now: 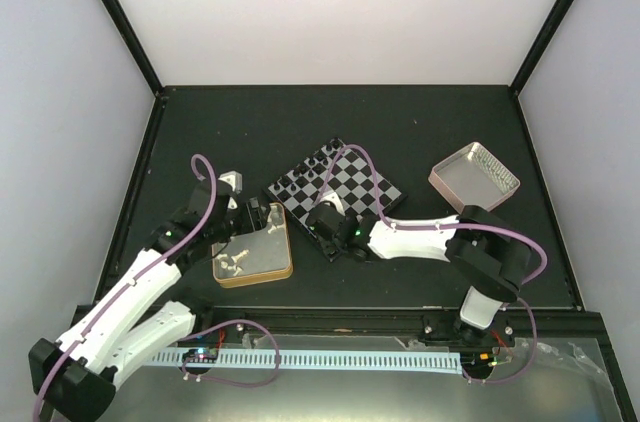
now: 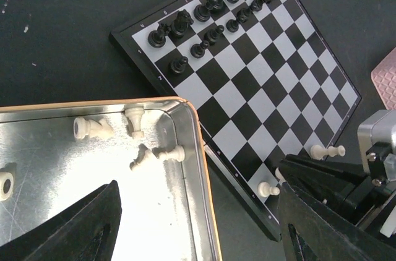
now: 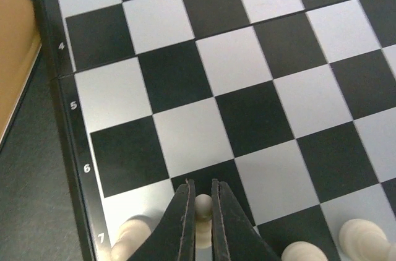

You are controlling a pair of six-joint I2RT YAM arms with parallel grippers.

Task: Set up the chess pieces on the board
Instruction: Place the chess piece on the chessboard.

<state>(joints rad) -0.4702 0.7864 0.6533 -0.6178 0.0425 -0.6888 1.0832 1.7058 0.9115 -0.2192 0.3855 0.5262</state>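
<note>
The board (image 1: 378,182) lies at mid-table, with black chess pieces (image 2: 210,13) lined along its far edge. My right gripper (image 3: 199,200) is shut on a white pawn (image 3: 202,203) over a dark square near the mark 7. Beside it stand other white pieces (image 3: 364,236) and one more (image 3: 127,239) at the left. Two white pawns (image 2: 268,189) show at the board's near edge in the left wrist view. My left gripper (image 2: 198,230) hangs open and empty above the tin's right rim. Loose white pieces (image 2: 137,120) lie inside the tin.
A gold-rimmed tin (image 1: 283,264) sits just left of the board, its edge almost touching the board's corner. A pinkish silver tray (image 1: 478,157) stands at the right, behind the right arm. Dark table edging (image 1: 140,192) runs along the left side.
</note>
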